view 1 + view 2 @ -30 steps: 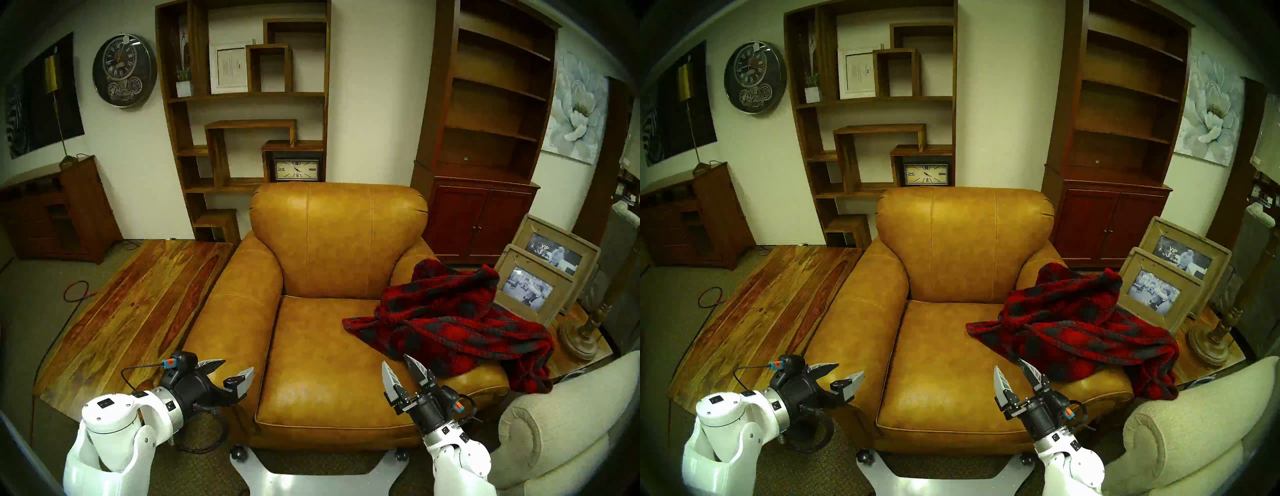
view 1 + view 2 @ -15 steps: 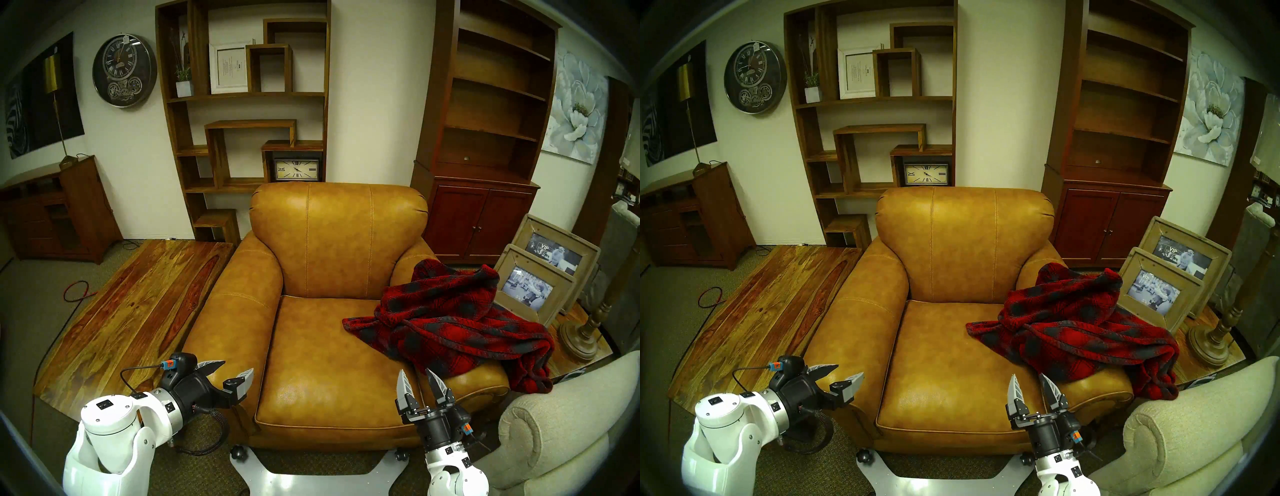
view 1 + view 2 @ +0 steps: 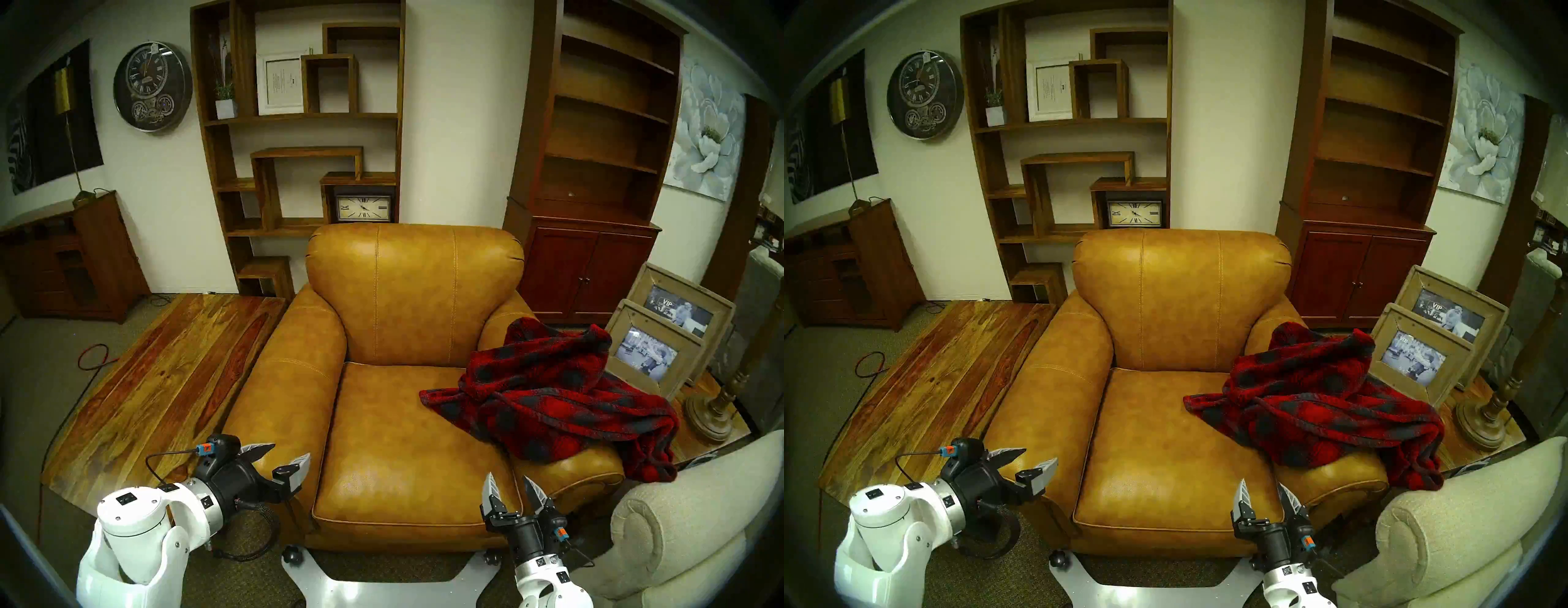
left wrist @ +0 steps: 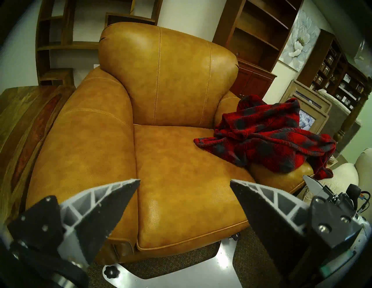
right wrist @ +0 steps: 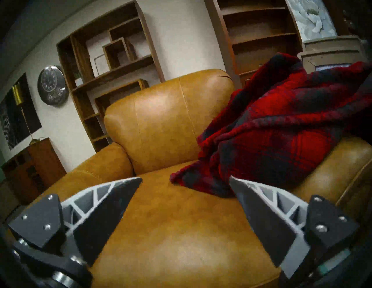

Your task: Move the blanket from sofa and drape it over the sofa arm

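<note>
At the far left of the head view, a low wooden desk [image 3: 161, 382] runs alongside the sofa [image 3: 407, 305], with a red cable [image 3: 91, 356] looped on the carpet [image 3: 29, 382] beside it. A round wall clock [image 3: 152, 87] hangs above, next to an open wooden shelf unit [image 3: 297, 127] that carries a small rectangular clock [image 3: 364, 208].

The left gripper [image 3: 282, 455] hovers by the front end of the sofa's left armrest, its fingers [image 4: 104, 209] spread wide and released, holding nothing. In the left wrist view the seat cushion [image 4: 181, 181] lies bare between them.

The sofa, in glossy tan leather, fills the middle of the scene. Its seat is mostly uncovered apart from one corner of the blanket [image 3: 551, 395] trailing onto the right side of the cushion.

The right gripper [image 3: 511, 484] sits low at the front edge of the seat, close to the front of the sofa arm [image 3: 585, 471]. Its fingers [image 5: 112, 209] are also apart and empty, clear of the fabric, which lies just beyond them in the right wrist view.

The red and dark plaid blanket is bunched in loose folds over the sofa arm, covering most of its top and spilling down the outer side, with only the front end of the leather showing.

Further right, two framed photos [image 3: 662, 339] lean together behind the blanket, a turned wooden lamp base [image 3: 712, 412] stands near them, and a beige fabric sofa [image 3: 687, 522] with a scrolled arm fills the lower right corner.
</note>
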You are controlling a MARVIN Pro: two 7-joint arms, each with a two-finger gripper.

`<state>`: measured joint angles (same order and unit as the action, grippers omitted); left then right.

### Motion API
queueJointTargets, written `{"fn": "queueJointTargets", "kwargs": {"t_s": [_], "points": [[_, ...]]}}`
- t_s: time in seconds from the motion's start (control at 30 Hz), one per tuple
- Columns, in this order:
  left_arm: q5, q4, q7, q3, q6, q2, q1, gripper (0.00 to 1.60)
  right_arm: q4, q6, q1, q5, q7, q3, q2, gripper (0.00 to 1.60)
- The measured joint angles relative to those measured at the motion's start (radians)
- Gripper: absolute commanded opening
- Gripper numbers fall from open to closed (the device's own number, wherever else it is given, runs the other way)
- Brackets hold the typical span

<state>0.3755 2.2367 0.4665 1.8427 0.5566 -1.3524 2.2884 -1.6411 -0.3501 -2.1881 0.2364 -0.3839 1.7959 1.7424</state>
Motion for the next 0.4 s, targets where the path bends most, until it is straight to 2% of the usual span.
{"fn": "queueJointTargets", "kwargs": {"t_s": [0.4], "points": [[-0.004,0.004,0.0,0.002,0.0,-0.006,0.005,1.6,-0.052,0.048,-0.008,0.041,0.241,-0.077,-0.034,1.6]]}}
